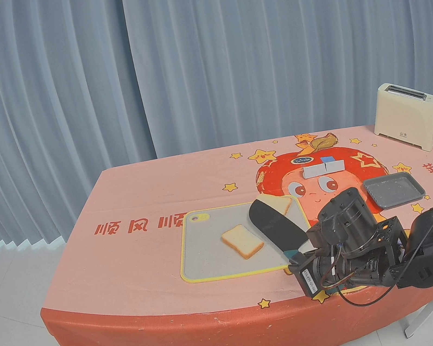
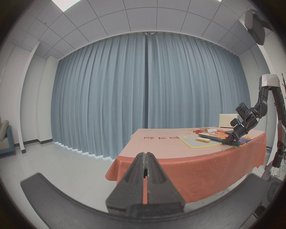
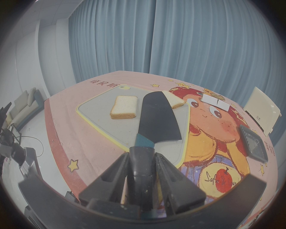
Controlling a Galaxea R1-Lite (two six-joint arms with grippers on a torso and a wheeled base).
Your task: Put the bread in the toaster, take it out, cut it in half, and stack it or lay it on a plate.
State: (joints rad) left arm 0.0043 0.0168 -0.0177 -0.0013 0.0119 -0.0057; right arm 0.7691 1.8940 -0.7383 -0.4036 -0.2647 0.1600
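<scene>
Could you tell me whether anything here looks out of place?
Nothing is spilled or damaged. One bread piece sits askew at the cutting board's far edge, partly hidden by the knife in the right gripper.

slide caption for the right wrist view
Right gripper grips a black knife over the cutting board, between two bread pieces.

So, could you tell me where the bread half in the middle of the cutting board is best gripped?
Across two opposite crust edges, from straight above: the bread half lies flat on the cutting board, so only its thin sides offer purchase. The knife is close on its right.
</scene>
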